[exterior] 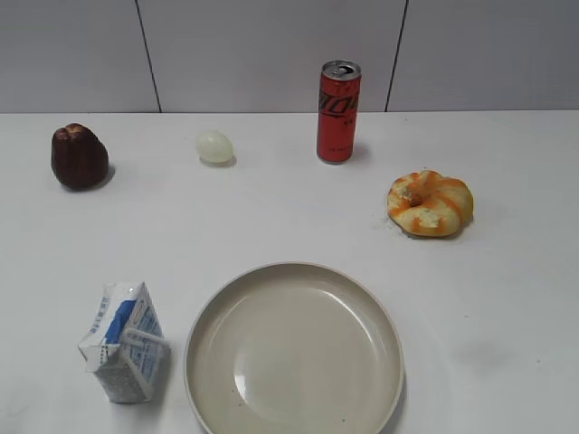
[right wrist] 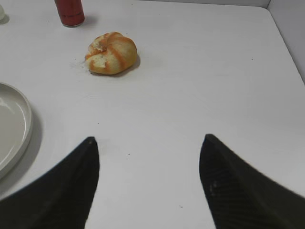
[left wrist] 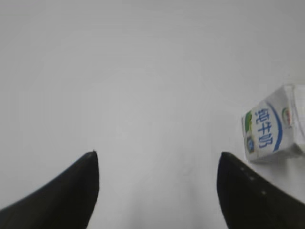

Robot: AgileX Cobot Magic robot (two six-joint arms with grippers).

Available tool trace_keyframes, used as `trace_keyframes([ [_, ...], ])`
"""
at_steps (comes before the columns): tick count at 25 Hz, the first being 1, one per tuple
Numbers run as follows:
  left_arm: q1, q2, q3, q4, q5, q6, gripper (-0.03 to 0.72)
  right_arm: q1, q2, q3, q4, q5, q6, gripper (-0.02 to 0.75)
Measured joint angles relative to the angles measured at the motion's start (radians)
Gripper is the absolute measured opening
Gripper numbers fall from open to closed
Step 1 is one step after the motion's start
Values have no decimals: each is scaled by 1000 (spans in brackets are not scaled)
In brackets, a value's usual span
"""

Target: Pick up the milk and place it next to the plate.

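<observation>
Nearest the lens in the exterior view: the plate (exterior: 294,353), cream-beige, wide and shallow, raised rim, nothing on it, cut slightly by the bottom edge. Just beside its left rim, close but apart: the milk (exterior: 124,342), small white gable-top carton with blue stripes, upright on the white desk (exterior: 271,217), folded top toward the camera. Farther back on the right: an orange-glazed doughnut (exterior: 431,203), well apart from the plate. Along the far edge, left to right: a dark red-brown fruit, a pale egg (exterior: 214,146), a red can (exterior: 338,111), standing upright, opened at the top.

Seen from the left wrist: left pincer (left wrist: 157,164) spread wide, two dark fingers (left wrist: 71,191) at the lower corners, bare desk between them, nothing held. Milk (left wrist: 271,126) at the right edge of that view, blue characters on its white face, outside the gap and clear of the right finger.

Seen from the right wrist: right pincer (right wrist: 147,148) likewise spread wide, fingers (right wrist: 238,186) dark and ribbed, nothing gripped, only desk beneath. Doughnut (right wrist: 111,53) ahead and to the left, base of the can (right wrist: 69,12) beyond it at the top edge, rim of the plate (right wrist: 19,124) at the left edge.
</observation>
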Motion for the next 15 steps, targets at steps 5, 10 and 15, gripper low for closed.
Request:
trace_keyframes([
  [5, 0, -171, 2, 0, 16, -1, 573, 0, 0, 0, 0, 0, 0, 500],
  [10, 0, -269, 17, 16, 85, -1, 573, 0, 0, 0, 0, 0, 0, 500],
  [15, 0, -380, 25, 21, 102, -1, 573, 0, 0, 0, 0, 0, 0, 500],
])
